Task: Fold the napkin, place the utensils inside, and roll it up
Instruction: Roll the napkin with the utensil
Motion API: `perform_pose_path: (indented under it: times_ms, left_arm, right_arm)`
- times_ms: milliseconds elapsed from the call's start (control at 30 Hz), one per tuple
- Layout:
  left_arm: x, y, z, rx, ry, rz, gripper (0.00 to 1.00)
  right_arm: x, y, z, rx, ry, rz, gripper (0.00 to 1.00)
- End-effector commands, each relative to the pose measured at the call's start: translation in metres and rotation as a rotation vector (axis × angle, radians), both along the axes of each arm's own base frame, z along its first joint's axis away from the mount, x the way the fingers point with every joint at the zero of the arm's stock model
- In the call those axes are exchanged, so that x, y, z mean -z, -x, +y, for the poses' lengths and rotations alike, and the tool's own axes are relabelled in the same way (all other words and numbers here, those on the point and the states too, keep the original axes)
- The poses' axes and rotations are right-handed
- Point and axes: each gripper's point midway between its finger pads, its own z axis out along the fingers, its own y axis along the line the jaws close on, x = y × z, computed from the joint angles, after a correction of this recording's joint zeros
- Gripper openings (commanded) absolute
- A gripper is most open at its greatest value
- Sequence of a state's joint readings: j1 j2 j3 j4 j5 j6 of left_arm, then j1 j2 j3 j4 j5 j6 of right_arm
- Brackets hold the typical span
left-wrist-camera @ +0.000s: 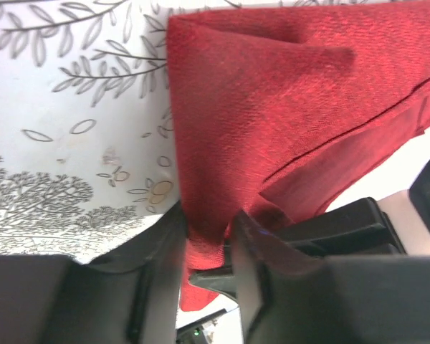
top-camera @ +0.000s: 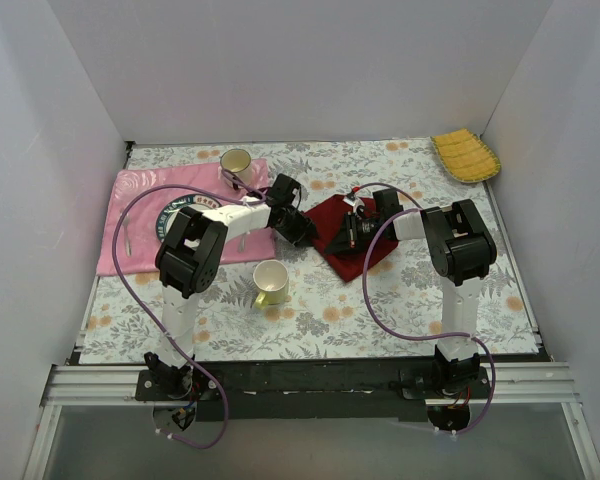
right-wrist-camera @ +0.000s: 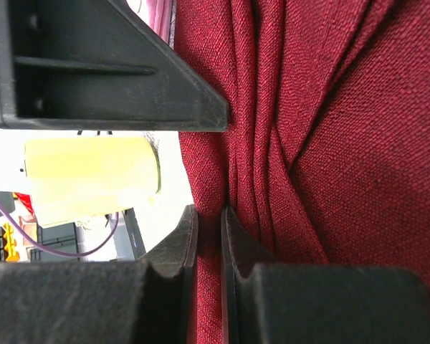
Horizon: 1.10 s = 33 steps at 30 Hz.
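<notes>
1. The left tool (left-wrist-camera: 204, 269) is closing on a corner of the napkin (left-wrist-camera: 287, 107). The red cloth lies between its fingers (left-wrist-camera: 161, 272) and bunches into a narrow tuck there.
2. Ahead of that tool, the napkin spreads over the worktop (left-wrist-camera: 72, 143) in at least two layers. One layer's edge crosses the other off to the tool's right.
3. The right tool (right-wrist-camera: 208, 247) has its fingers (right-wrist-camera: 236, 244) almost together, with a strip of red cloth in the slit between them. We read this as a grasp on the napkin's edge.
4. Ahead and to the right of those fingers, the napkin gathers into long pleats running away from the tool.
5. From above, the two tools face each other over the napkin. The left one is at its left corner and the right one is close beside it.
6. The near cup (top-camera: 270, 283) stands on the worktop on the base side of the left tool, apart from the napkin. The right wrist view shows it pale yellow beyond the left tool's black body.
7. The far cup (top-camera: 236, 160) sits on the pink cloth (top-camera: 140, 235), beyond and left of the left tool. A plate (top-camera: 168, 215) on that cloth is partly hidden by the left arm.
8. The yellow cloth (top-camera: 465, 155) lies in the far right corner, well apart from the right tool.
</notes>
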<state>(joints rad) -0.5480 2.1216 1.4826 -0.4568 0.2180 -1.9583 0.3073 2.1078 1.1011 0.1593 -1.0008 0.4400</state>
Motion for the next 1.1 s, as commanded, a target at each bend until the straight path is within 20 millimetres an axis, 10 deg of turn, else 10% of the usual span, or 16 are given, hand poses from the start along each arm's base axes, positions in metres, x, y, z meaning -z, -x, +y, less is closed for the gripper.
perform_pose_path:
  times_ms: [0,200,633,1067]
  left_arm:
    - [0.035,0.006,0.024,-0.063,-0.168,0.035,0.25]
    - [0.049,0.016,0.034,-0.044,-0.231,0.064,0.0]
    - [0.045,0.032,0.037,0.015,-0.303,0.203,0.0]
    - [0.033,0.032,0.033,0.047,-0.3,0.228,0.0]
  right_arm:
    - [0.026,0.011,-0.006,0.011,0.074,0.069,0.01]
    - [0.033,0.013,-0.014,0.002,0.15,0.049,0.01]
    - [-0.03,0.002,-0.025,-0.059,0.526,-0.332,0.53]
    - [-0.035,-0.001,-0.015,0.012,0.842,-0.932,0.67]
